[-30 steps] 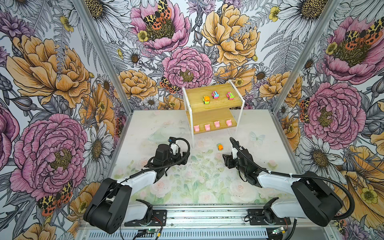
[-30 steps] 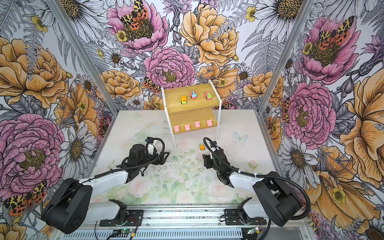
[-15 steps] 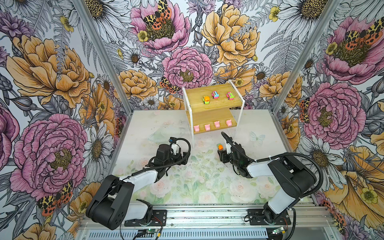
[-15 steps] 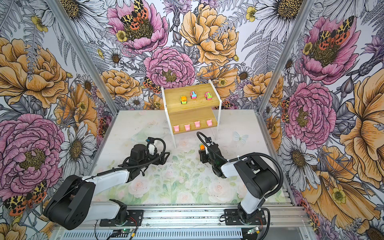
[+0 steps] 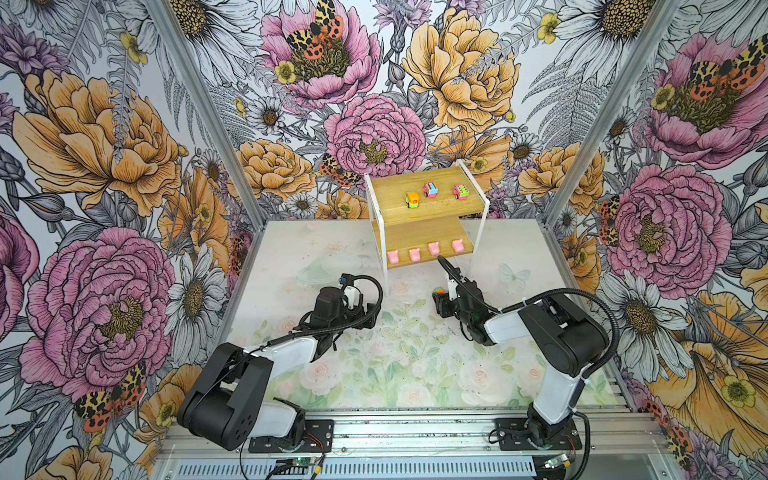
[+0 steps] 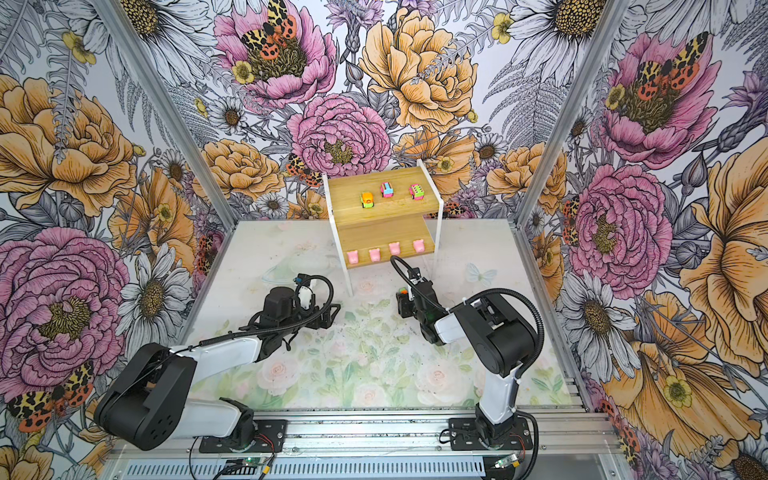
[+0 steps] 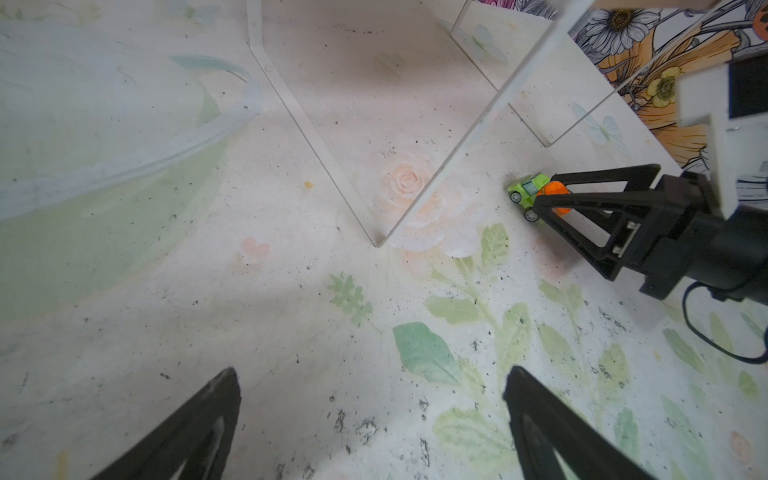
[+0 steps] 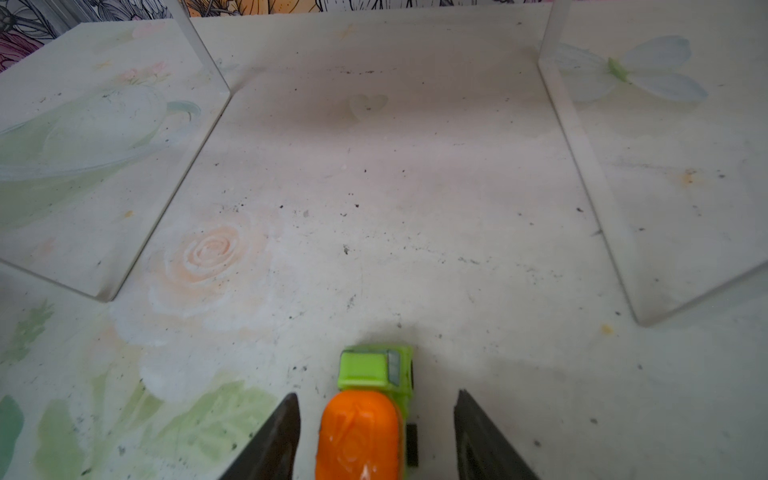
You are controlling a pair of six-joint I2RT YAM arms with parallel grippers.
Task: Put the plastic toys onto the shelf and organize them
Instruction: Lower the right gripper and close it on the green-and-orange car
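Open mat (image 5: 399, 353) left of the orange-and-green car (image 8: 361, 432) — white shelf legs (image 7: 478, 124) just beyond

car: orange-and-green car (image 8: 365, 415) back end cut off in right wrist view, mostly hidden behind right fingers (image 5: 441, 306) in both top views | shelf (image 7: 457, 145): only legs show in left wrist view | left fingers (image 7: 199, 424): cut off

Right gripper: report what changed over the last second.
The right gripper moved left to the orange-and-green car and now straddles it, fingers open either side, nothing clamped yet. The car, the left gripper and the loaded shelf stayed put.
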